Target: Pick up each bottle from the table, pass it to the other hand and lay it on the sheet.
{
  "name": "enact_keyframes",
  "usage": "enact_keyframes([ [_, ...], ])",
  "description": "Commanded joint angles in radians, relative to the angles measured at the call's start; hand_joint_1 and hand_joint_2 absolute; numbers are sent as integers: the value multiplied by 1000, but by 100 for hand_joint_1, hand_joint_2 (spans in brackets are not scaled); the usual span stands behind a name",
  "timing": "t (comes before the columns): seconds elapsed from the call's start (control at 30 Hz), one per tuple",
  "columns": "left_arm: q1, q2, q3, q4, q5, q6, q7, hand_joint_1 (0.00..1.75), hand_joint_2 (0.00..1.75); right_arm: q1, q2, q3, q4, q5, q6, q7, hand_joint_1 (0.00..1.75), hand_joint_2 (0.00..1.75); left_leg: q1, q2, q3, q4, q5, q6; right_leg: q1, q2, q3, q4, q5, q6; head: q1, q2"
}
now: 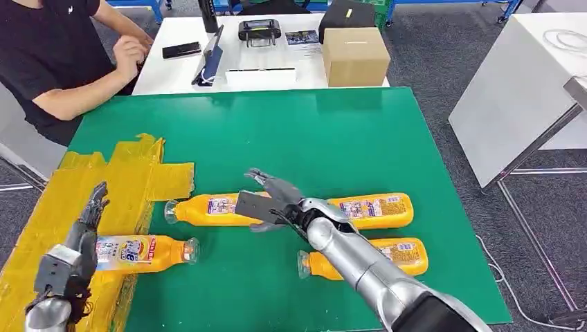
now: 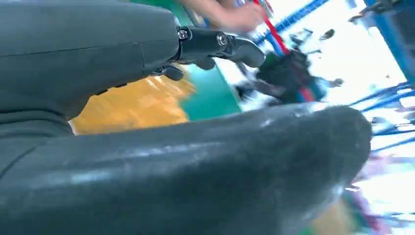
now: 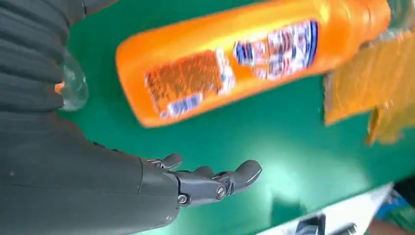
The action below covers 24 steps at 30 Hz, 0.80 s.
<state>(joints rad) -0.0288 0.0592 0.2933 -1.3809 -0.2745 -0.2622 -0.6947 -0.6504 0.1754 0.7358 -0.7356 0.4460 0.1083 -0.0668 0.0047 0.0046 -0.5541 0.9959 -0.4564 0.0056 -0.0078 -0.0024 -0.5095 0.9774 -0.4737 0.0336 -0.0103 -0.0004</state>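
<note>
Several orange bottles with clear caps lie on their sides. One bottle (image 1: pixel 142 252) rests on the edge of the yellow sheet (image 1: pixel 131 176), right beside my left hand (image 1: pixel 76 245), whose fingers are stretched out and hold nothing. A second bottle (image 1: pixel 208 207) lies on the green table just left of my right hand (image 1: pixel 273 200). That hand hovers over it with fingers spread, empty. In the right wrist view this bottle (image 3: pixel 230 63) lies beyond the fingers (image 3: pixel 210 181). Two more bottles (image 1: pixel 377 209) (image 1: pixel 398 254) lie beside my right forearm.
A person sits at the far left, with an arm (image 1: pixel 83 97) near the corner of the green table (image 1: pixel 332 131). Behind it a white table carries a cardboard box (image 1: pixel 354 57), a phone and other items. Another white table (image 1: pixel 526 90) stands to the right.
</note>
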Motion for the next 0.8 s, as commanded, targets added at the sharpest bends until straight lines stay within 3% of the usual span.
enact_keyframes([
  [0.03, -77, -112, 52, 8, 88, -100, 23, 0, 0, -96, 62, 96, 231, 27, 1, 18, 0, 175, 2, -1, -1, 1, 1, 0, 2, 0, 0, -2, 2, -1, 0, 0],
  [0.3, -79, -129, 27, -16, 122, -129, 27, 0, 0, -165, 111, 152, 304, 101, 0, 77, 0, 175, 0, 0, -3, 2, 0, 0, 1, 0, -2, 1, 0, 0, 0, 0],
  [0.8, -79, -128, 28, -15, 122, -129, 27, 0, 0, -163, 111, 152, 305, 101, 0, 76, 0, 175, 0, -1, -2, 1, 0, 0, 0, -1, -2, 0, 0, 0, 0, 0],
])
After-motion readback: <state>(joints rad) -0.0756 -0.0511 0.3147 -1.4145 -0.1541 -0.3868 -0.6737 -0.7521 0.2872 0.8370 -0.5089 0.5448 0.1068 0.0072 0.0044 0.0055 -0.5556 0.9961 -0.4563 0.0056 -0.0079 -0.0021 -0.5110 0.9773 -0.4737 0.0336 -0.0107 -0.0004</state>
